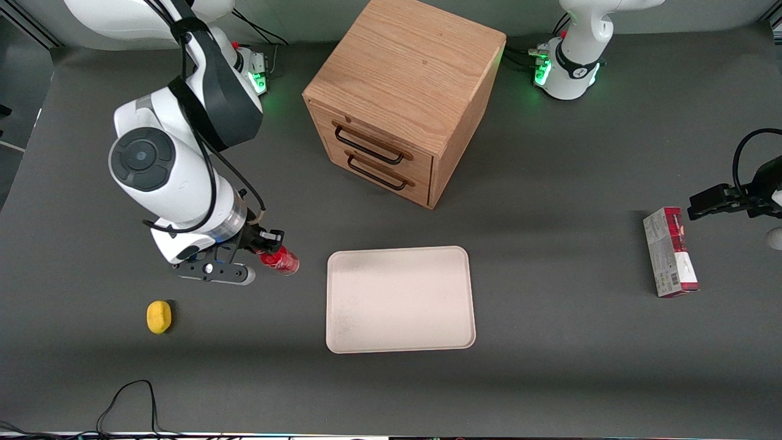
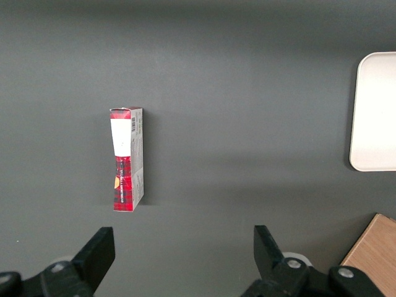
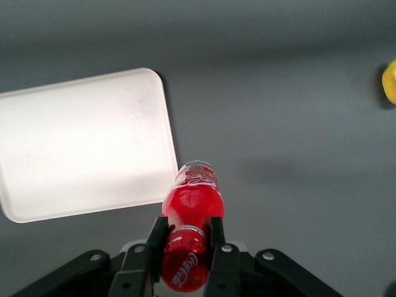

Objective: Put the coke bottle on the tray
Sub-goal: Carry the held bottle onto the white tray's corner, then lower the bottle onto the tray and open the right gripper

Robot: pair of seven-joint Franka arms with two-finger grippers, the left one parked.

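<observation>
Toward the working arm's end of the dark grey table (image 1: 550, 342), the black two-finger gripper (image 1: 264, 244) is clenched on the small red coke bottle with a red cap (image 1: 280, 260). Front view shows only part of the bottle, poking out from under the wrist at about 4 o'clock from the gripper, tilted. It is held well above the table. Right wrist view gives the grasp: one finger (image 3: 156, 238) on each side of the coke bottle (image 3: 189, 238), pressed against it, base end sticking out past the fingertips and overlapping the rounded corner of the large flat cream-white rectangular tray (image 3: 80, 142).

Front view: tray (image 1: 400, 299) sits mid-table, at 3 o'clock from the bottle, bottle near its edge but apart from it. Small yellow lemon-like lump (image 1: 159, 316) at 7 o'clock from the gripper, nearer the front camera; wrist view catches only its edge (image 3: 390, 82). Wooden two-drawer cabinet with dark handles (image 1: 403, 98) at 12 o'clock from the tray, seen as a corner in the left wrist view (image 2: 376, 255). Red-and-white rectangular carton (image 1: 670, 252) lies flat toward the parked arm's end, clearest in the left wrist view (image 2: 127, 158), which also shows a tray edge (image 2: 374, 111).
</observation>
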